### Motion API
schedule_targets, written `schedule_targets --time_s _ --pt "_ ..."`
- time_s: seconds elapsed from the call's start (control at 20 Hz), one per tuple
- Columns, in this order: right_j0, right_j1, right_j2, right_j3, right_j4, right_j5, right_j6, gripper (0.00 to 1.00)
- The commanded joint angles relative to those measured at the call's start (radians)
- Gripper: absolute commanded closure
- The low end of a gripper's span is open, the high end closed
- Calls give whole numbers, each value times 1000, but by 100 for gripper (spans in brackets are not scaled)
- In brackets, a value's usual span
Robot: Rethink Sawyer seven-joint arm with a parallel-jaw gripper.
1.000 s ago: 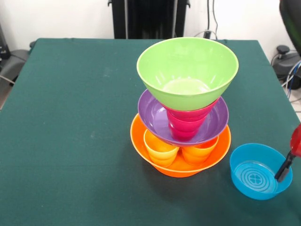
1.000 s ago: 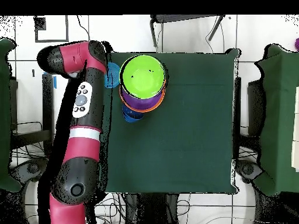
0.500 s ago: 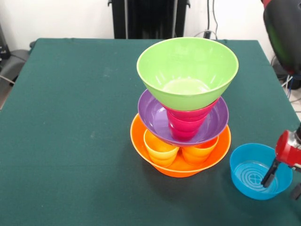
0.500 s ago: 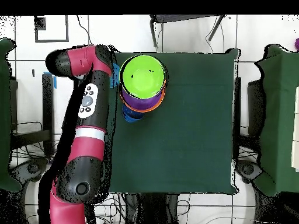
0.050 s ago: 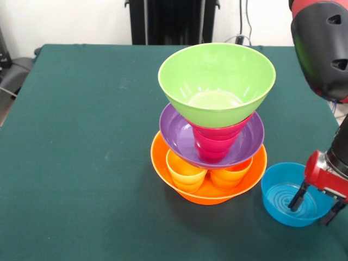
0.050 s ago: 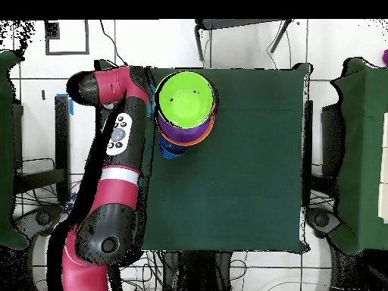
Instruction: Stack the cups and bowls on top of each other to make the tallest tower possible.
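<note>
Table: green cloth (image 5: 81, 136).
Tower (image 5: 215, 125): three bowls up.
My gripper (image 5: 314, 205): spread, straddling blue bowl (image 5: 277, 191) rim; stacking left.

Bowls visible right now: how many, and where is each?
4 clearly: glossy orange plastic bowl as tower base, purple plastic bowl above it, lime green plastic bowl on top, light blue plastic bowl on the table with the claw straddling its rim. Others may be hidden.

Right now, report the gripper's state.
Gripper: open, fingers straddling the light blue bowl's wall, one inside, one outside; not yet closed on it.
</note>
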Motion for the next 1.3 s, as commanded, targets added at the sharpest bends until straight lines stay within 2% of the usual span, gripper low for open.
schedule_targets --time_s 0.05,0.7,0.75,0.95,1.3 --pt "21 31 166 75 -66 30 -130 0" --pt "30 56 191 38 -22 57 -59 0" --pt "31 56 183 37 -28 56 -54 100" --pt "28 59 180 35 -4 93 -7 100" --pt "29 56 163 19 10 151 20 100"
